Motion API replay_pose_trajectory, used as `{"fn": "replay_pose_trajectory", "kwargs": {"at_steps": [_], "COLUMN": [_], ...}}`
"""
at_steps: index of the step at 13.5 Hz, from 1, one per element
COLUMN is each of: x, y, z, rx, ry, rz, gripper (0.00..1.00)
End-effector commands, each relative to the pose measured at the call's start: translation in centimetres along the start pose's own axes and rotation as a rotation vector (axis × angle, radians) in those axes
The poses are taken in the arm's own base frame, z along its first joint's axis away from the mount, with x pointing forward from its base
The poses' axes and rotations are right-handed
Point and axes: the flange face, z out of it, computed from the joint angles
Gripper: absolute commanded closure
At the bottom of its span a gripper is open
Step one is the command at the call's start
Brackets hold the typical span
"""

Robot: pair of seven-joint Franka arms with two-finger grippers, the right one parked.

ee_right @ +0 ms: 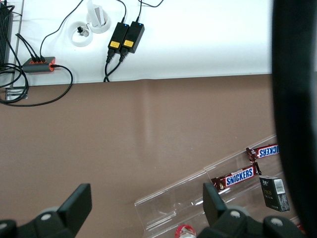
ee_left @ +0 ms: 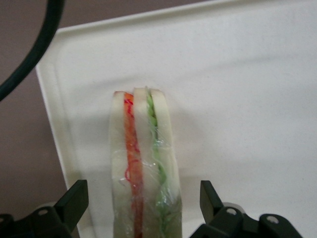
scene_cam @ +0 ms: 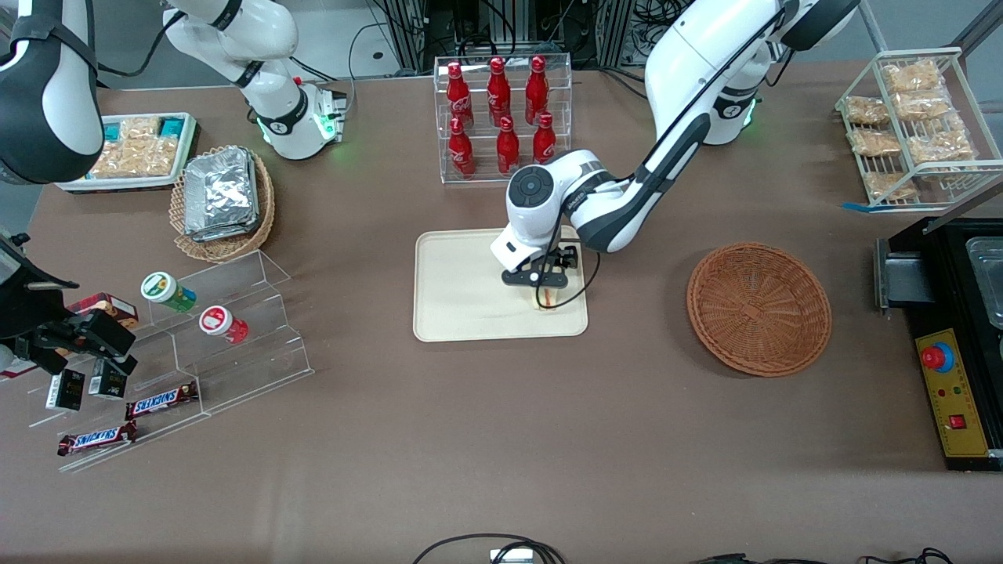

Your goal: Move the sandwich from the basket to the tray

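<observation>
The sandwich (scene_cam: 548,301), a wrapped wedge with white bread and red and green filling, stands on edge on the cream tray (scene_cam: 454,309), near the tray corner closest to the reddish-brown basket (scene_cam: 758,308). The basket holds nothing. My left gripper (scene_cam: 548,291) is low over the tray, right above the sandwich. In the left wrist view the sandwich (ee_left: 143,148) sits between the two black fingers (ee_left: 75,198) with a gap on each side, so the gripper (ee_left: 142,192) is open around it. The tray (ee_left: 247,99) lies under it.
A clear rack of red bottles (scene_cam: 501,117) stands farther from the camera than the tray. A tan wicker basket of foil packets (scene_cam: 223,200) and a clear stepped stand with snacks (scene_cam: 204,337) are toward the parked arm's end. A black box (scene_cam: 952,345) is at the working arm's end.
</observation>
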Motion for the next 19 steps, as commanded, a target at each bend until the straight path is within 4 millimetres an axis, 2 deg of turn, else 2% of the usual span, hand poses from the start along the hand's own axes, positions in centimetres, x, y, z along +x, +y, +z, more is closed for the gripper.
{"fn": "replay_pose_trajectory", "kwargs": {"at_steps": [1,3,4,7,9,12,16,17,19], "x": [2.2,5.3,6.0,9.3,11.2,13.1,15.8,16.1,16.4], "y": [-0.4,-2.4,-2.8,-7.4,-10.4,-15.1,-22.5,-24.0,-28.7], "z": [-3.1,-5.3,-6.2,-8.2,-10.5,-13.4,-13.7,-14.6,-16.4], "rx": [0.044,0.026,0.025,0.086,0.102,0.109,0.139,0.137,0.143], "ry": [0.02,0.042,0.055,0.113,0.147,0.173,0.164,0.167,0.14], "rz": [-0.1,-0.19,-0.229,-0.376,-0.426,-0.518,-0.58,-0.577,-0.577], "gripper": [0.01,0.01,0.01,0.01,0.01,0.0,0.0,0.0,0.0]}}
